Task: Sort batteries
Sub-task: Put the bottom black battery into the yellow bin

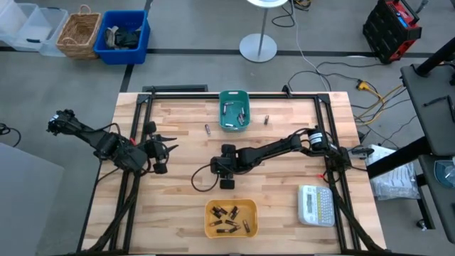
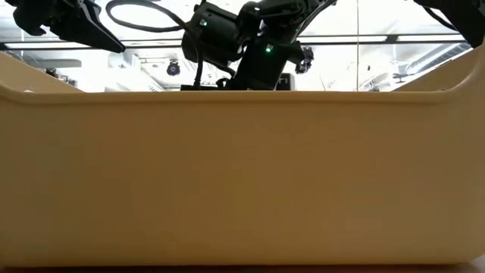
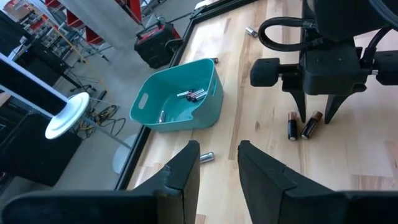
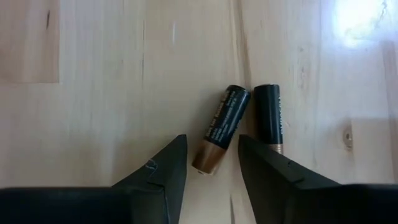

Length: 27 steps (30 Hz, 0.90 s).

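Mostly hidden behind the yellow bin [image 2: 242, 182], the right gripper [image 4: 211, 165] hovers, jaws open and empty, above two batteries [image 4: 222, 127].

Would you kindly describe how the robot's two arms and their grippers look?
Both arms are dark, jointed and slim, with black cables looping along them. The right gripper has two tapered black fingers under a boxy black body. The left gripper has broad, flat dark fingers.

Two dark arms, blk looped cables, green LEDs, maybe status lights
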Motion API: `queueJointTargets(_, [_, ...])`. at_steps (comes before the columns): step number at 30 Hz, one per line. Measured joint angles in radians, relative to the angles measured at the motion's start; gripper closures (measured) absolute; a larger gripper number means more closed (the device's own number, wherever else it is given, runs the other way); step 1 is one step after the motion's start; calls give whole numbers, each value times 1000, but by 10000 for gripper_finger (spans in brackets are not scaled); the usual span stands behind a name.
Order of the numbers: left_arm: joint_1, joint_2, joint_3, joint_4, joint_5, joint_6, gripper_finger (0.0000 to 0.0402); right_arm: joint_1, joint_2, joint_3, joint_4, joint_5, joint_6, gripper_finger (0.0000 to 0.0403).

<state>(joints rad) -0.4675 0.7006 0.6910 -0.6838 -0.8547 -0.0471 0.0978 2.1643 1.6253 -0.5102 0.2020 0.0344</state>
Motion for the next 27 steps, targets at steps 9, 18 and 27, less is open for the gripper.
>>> queueJointTargets(9, [0,0,0,0,0,0,312,0,0,-6,3,-4,17,316])
queueJointTargets(18, [0,0,0,0,0,0,312,-2,0,-9,2,-30,6,361])
queueJointTargets(27, [0,0,0,-1,0,0,312,-4,-44,-12,-13,-55,-10,360])
